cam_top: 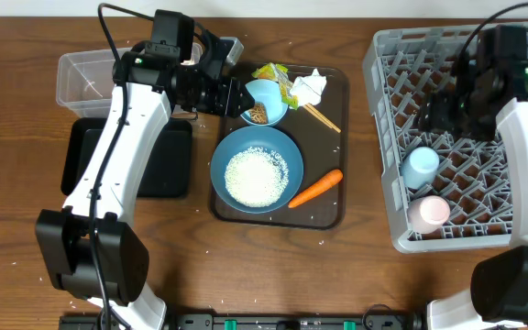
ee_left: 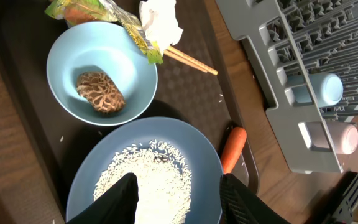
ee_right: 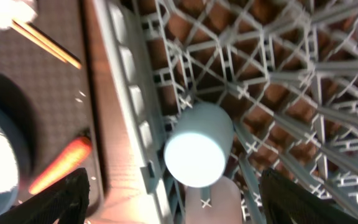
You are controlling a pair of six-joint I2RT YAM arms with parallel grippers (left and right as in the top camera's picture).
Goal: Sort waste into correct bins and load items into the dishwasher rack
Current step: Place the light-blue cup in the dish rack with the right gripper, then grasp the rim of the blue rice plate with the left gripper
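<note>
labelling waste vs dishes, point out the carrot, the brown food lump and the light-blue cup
carrot [cam_top: 316, 189], overhead view, middle of its body
brown food lump [ee_left: 100, 92], left wrist view, centre of its top
light-blue cup [ee_right: 196, 157], right wrist view, round end facing the camera

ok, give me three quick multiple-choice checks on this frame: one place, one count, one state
1. Where is the carrot? A in the clear tub; B on the brown serving tray beside the large blue bowl; C in the black tray.
2. Cups in the dishwasher rack? A none; B one; C two.
3. The right gripper is: A open; B shut on a cup; C shut on chopsticks.
1 B, it lies on the tray by the bowl. 2 C, a light-blue cup and a white-pink cup. 3 A, fingers spread wide, gripping nothing.
</note>
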